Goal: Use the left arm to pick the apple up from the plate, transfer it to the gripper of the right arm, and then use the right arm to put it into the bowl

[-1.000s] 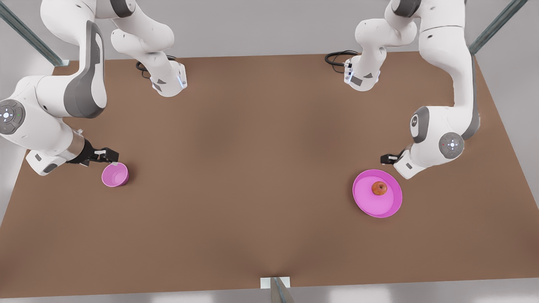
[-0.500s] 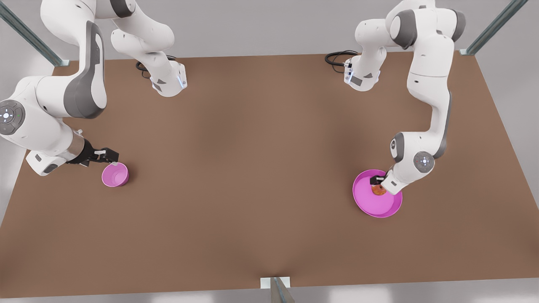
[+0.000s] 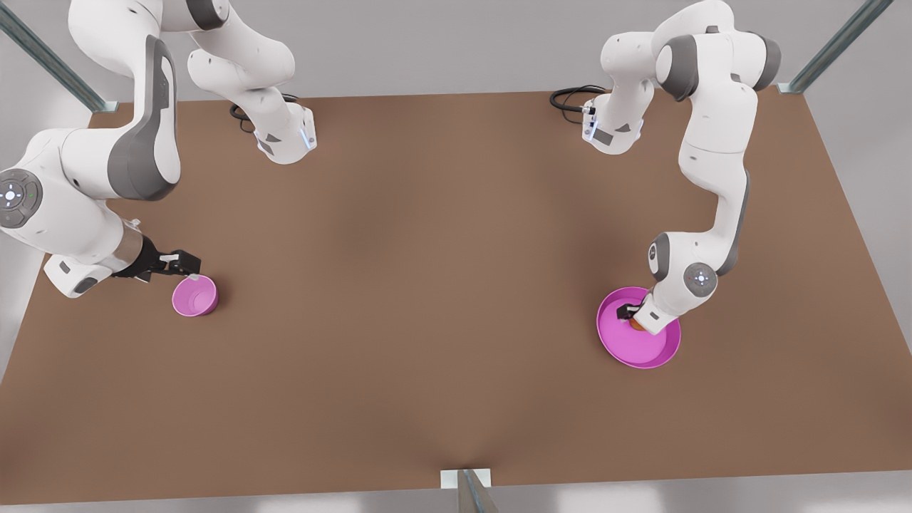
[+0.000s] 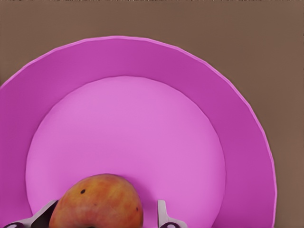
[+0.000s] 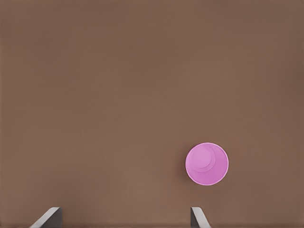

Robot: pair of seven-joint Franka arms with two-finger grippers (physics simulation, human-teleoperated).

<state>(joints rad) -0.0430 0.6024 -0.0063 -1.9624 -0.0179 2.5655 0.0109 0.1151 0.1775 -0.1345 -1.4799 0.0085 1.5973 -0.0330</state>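
Apple (image 4: pixel 96 202) sits on plate (image 4: pixel 247 142); our left gripper (image 4: pixel 105 211) straddles it, jaws open w/ a gap. Right gripper (image 5: pixel 124 216) waits open above bowl (image 5: pixel 206 164).

The apple (image 4: pixel 96 203) is small, round, red-orange with a yellowish blush and dark specks; it sits on the floor of the plate (image 4: pixel 142 61), off its centre; the plate is wide, shallow, magenta-pink with a low rim, lying flat at the front view's right; the bowl (image 3: pixel 194 296), small, deep, same pink, stands upright at the front view's left.
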